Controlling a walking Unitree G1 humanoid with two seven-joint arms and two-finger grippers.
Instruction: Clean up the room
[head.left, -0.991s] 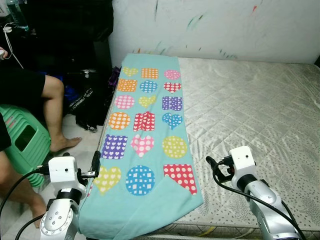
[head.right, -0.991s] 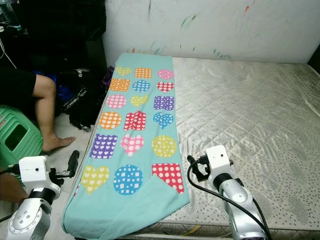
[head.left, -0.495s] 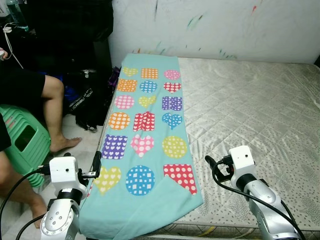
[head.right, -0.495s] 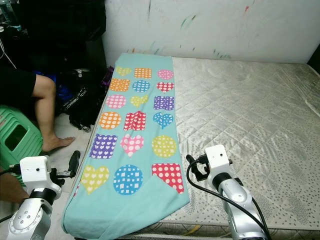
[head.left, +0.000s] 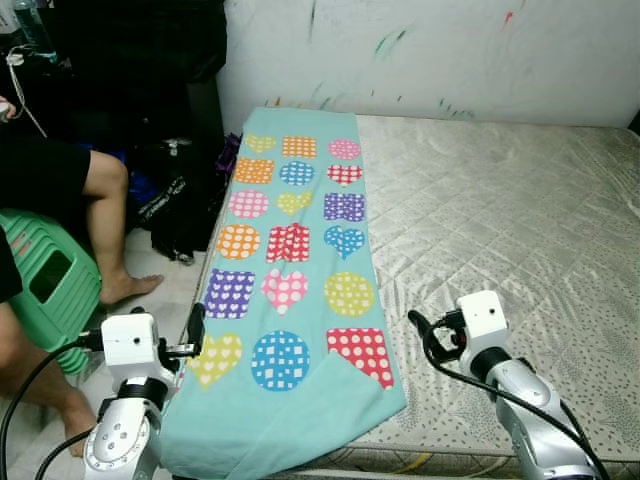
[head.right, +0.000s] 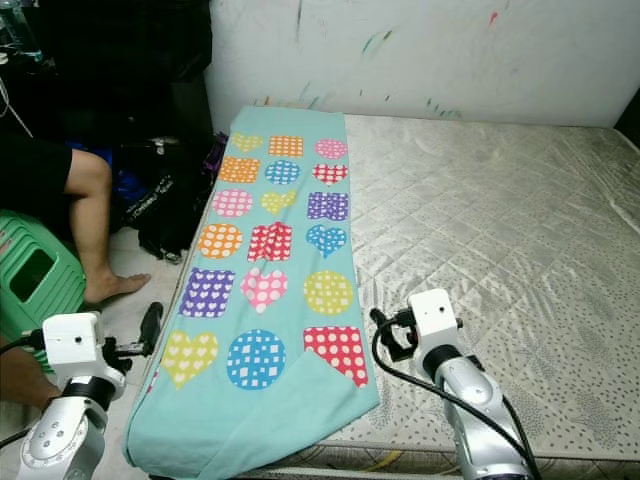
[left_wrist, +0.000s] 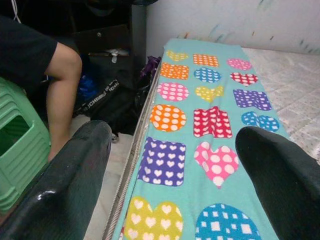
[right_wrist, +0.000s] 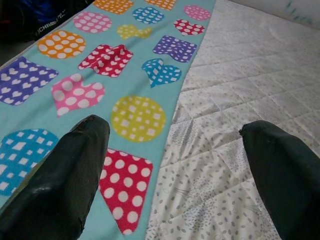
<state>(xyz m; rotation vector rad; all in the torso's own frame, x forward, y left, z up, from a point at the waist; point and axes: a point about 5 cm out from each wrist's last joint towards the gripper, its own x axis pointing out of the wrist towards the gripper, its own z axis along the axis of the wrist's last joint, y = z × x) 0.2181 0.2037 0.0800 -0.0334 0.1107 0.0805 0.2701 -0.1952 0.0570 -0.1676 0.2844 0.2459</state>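
A teal blanket (head.left: 290, 260) printed with dotted hearts, circles and squares lies flat along the left edge of the mattress (head.left: 500, 210); its near corner is folded over. My left gripper (head.left: 194, 326) hovers at the bed's left edge beside the blanket's near end. In the left wrist view this gripper (left_wrist: 172, 137) is open, with nothing between the fingers. My right gripper (head.left: 417, 324) is high over the bare mattress, just right of the blanket's near corner. It too is open and empty (right_wrist: 175, 127).
A person sits on a green stool (head.left: 45, 280) at the left, with a bare leg (head.left: 108, 215) on the floor. Black bags (head.left: 175, 205) stand between the person and the bed. A paint-marked white wall (head.left: 450, 50) runs behind the mattress.
The view has not shifted. The blanket and both grippers stay where they were.
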